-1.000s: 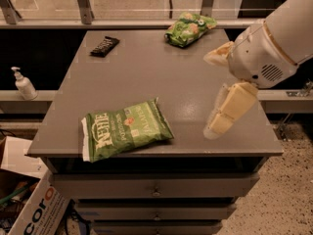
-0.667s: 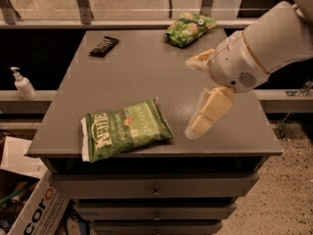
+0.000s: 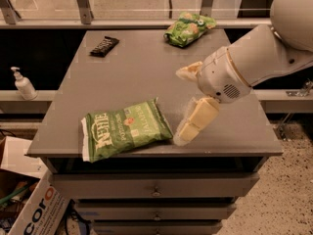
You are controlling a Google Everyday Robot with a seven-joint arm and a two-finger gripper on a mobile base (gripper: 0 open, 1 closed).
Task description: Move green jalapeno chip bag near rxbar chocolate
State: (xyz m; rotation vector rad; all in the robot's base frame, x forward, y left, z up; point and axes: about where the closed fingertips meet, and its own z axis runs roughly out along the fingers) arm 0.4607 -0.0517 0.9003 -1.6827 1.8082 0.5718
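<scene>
The green jalapeno chip bag [image 3: 126, 129] lies flat on the grey table [image 3: 146, 77] in the lower left of the frame, near the table's front edge. Its white "Kettle" lettering sits toward its left end, next to a white edge strip.

The rxbar chocolate [image 3: 104, 46], a slim black bar, lies at the upper left of the table top, well apart from the chip bag. A smaller, puffier green bag [image 3: 190, 28] rests at the upper middle of the frame, close to the table's far edge.

The white arm [image 3: 264, 53] reaches in from the upper right. The tool [image 3: 180, 105] hangs over the table just right of the chip bag, and its two pale fingers are spread wide with nothing between them. The lower finger [image 3: 198, 119] points down and to the left, and its tip is just beside the bag's right end; whether it touches the bag I cannot tell. The upper finger [image 3: 188, 71] points left, above the middle of the table.

At the left of the frame a white pump bottle [image 3: 23, 83] stands on a ledge beside the table. A cardboard box [image 3: 34, 209] with mostly black lettering sits in the lower left corner. A drawer [image 3: 155, 190] with a small knob shows under the table top.
</scene>
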